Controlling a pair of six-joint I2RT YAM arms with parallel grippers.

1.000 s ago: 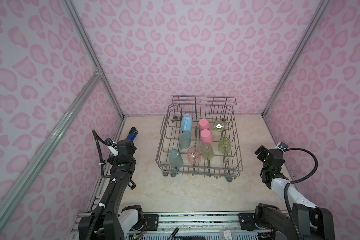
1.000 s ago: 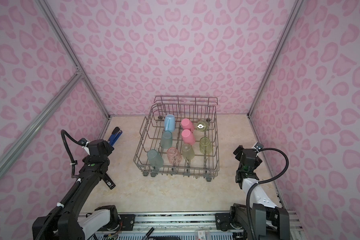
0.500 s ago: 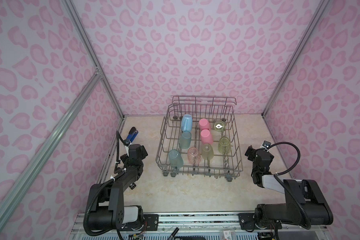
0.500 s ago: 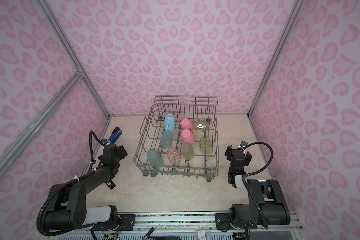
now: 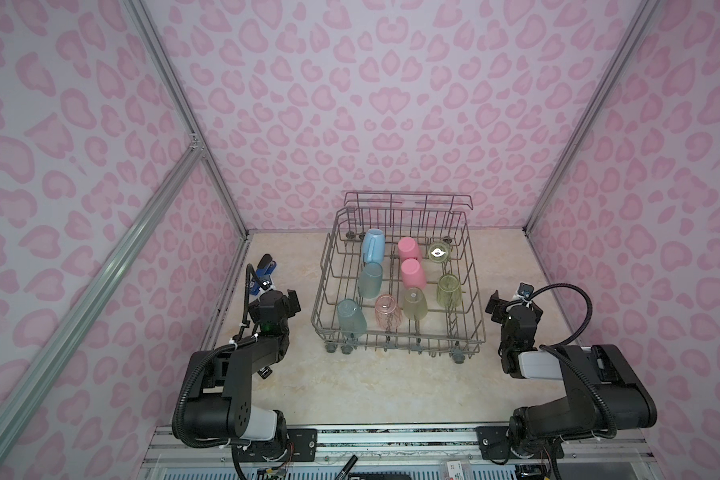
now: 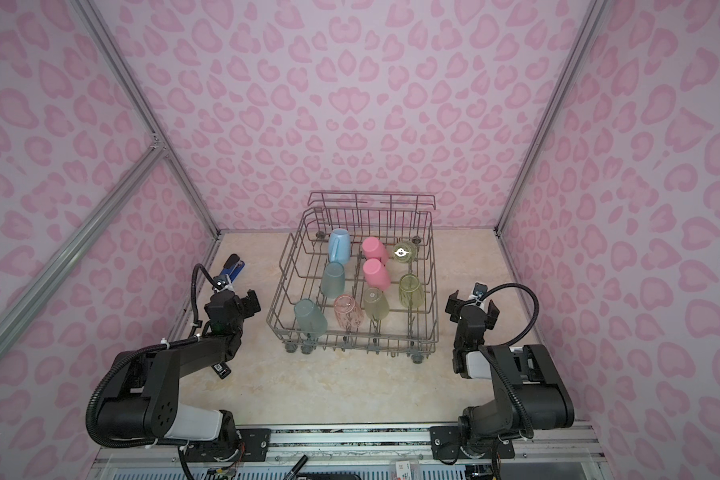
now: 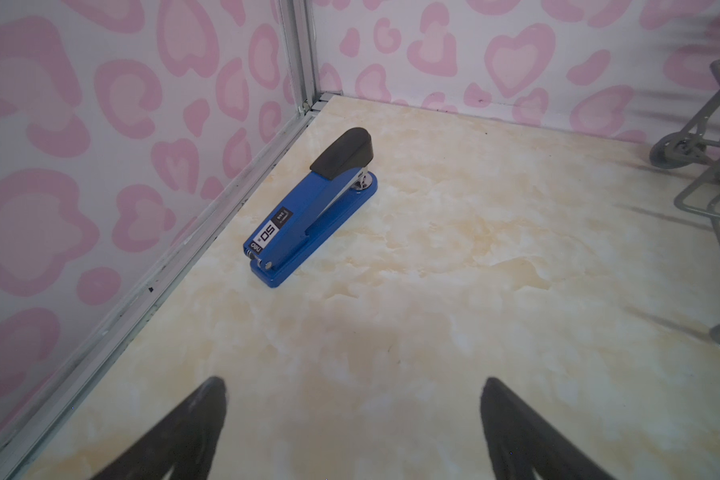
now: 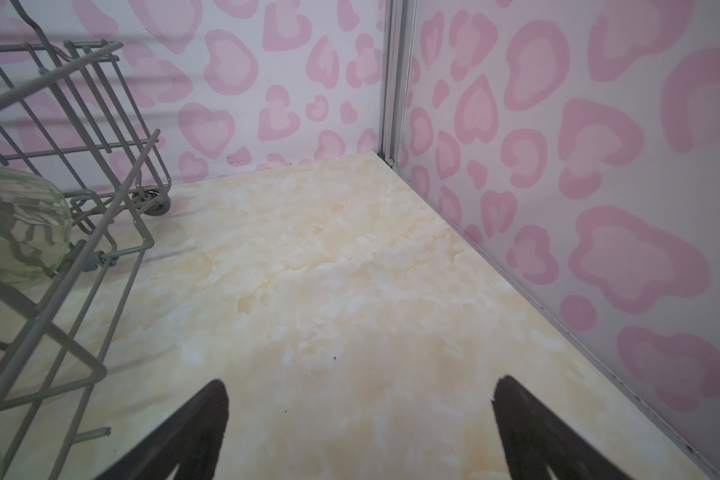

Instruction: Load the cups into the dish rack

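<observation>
The grey wire dish rack (image 5: 321,286) (image 6: 281,286) stands on the table toward the back. In it sit several cups: a light-blue mug (image 5: 371,245), two pink tumblers (image 5: 409,248), teal ones (image 5: 370,279), a salmon one (image 5: 387,311) and yellow-green ones (image 5: 449,289). My left gripper (image 5: 278,296) (image 7: 354,388) hangs open and empty left of the rack. My right gripper (image 5: 514,305) (image 8: 360,388) hangs open and empty right of it. In the right wrist view a rack corner (image 8: 100,232) and a yellow-green cup (image 8: 17,232) show.
A blue stapler (image 5: 265,268) (image 7: 308,212) lies by the left wall, just beyond my left gripper. Pink patterned walls close in three sides. Both arms are folded low near the front rail (image 5: 391,432).
Both arms have moved inward toward the rack. The left gripper shifted right, the right gripper shifted left. Both stayed open; the cups did not move.
</observation>
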